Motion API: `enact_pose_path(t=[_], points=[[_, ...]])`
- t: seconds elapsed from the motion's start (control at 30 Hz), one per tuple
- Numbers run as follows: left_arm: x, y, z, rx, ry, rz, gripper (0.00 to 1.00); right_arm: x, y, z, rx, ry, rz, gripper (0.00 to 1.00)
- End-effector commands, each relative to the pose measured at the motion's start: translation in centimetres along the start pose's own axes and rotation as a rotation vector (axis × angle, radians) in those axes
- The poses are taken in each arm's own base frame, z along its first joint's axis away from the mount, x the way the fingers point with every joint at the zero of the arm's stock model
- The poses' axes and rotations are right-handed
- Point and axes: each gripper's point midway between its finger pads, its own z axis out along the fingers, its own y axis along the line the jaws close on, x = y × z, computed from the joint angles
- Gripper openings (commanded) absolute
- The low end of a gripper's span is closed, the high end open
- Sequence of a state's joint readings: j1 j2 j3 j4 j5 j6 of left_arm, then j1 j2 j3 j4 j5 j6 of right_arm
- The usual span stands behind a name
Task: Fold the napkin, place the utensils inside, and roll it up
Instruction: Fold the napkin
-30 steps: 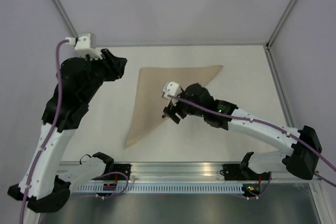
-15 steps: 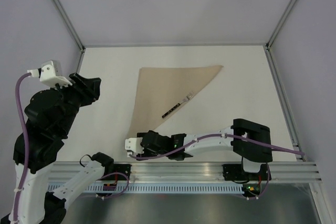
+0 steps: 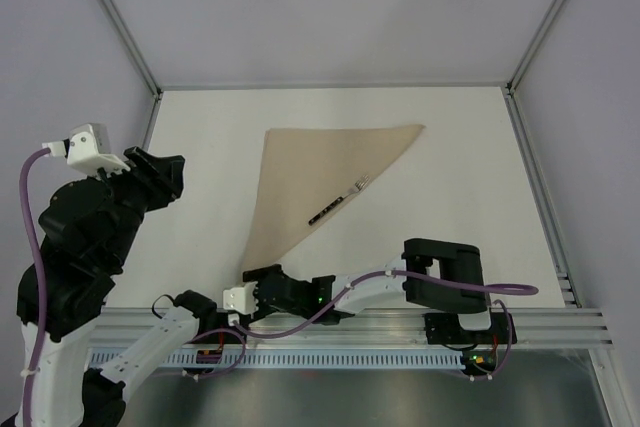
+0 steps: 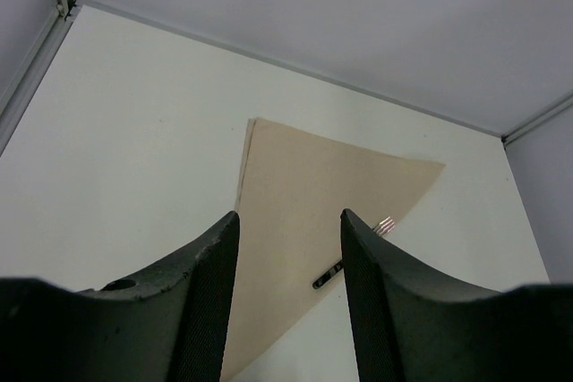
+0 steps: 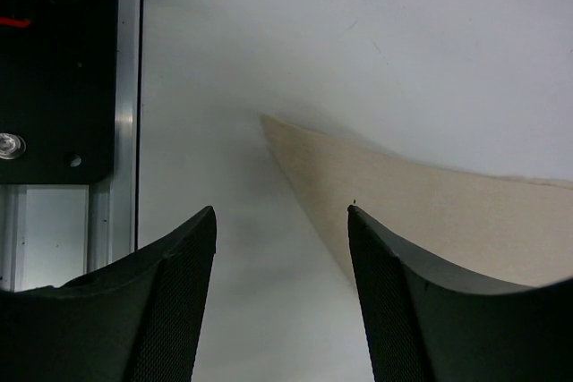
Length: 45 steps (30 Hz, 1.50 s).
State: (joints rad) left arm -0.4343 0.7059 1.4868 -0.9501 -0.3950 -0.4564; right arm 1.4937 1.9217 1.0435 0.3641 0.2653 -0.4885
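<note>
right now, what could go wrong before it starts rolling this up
1. The fork lies right along the napkin's long folded edge, with its tines at or past the cloth. Rolling could push it out.
2. The right claw is open at the napkin's near corner, close to the base rail. A pinch there may miss the thin cloth or drag the fold open.
</note>
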Motion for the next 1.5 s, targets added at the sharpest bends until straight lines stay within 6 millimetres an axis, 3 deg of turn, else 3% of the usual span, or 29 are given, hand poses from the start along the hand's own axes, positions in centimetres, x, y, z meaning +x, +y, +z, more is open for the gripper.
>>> enact_pose_path(t=[0.0,0.57,0.73,0.97,1.33,1.47], points=[[-0.9,0.5,-1.0,-0.014,-0.026,-0.014,0.54,-2.2,-0.6,1.5,0.046,-0.076,-0.011,0.66],[0.4,1.0,-0.3,-0.041,0.004,-0.006,0.54,-0.7,-0.1,3.7,0.102,-0.091,-0.072,0.62],[0.8,0.9,-0.1,-0.039,0.013,-0.007,0.54,-0.4,0.0,4.1,0.112,-0.098,-0.082,0.44],[0.9,1.0,0.0,-0.04,0.017,0.002,0.53,0.3,0.1,4.5,0.115,-0.091,-0.088,0.31],[1.4,1.0,0.2,-0.04,0.03,0.01,0.53,0.1,-0.9,4.7,0.134,-0.08,-0.082,0.02],[1.4,1.0,0.4,-0.041,0.032,0.014,0.53,-0.7,-1.4,4.4,0.136,-0.084,-0.072,0.01]])
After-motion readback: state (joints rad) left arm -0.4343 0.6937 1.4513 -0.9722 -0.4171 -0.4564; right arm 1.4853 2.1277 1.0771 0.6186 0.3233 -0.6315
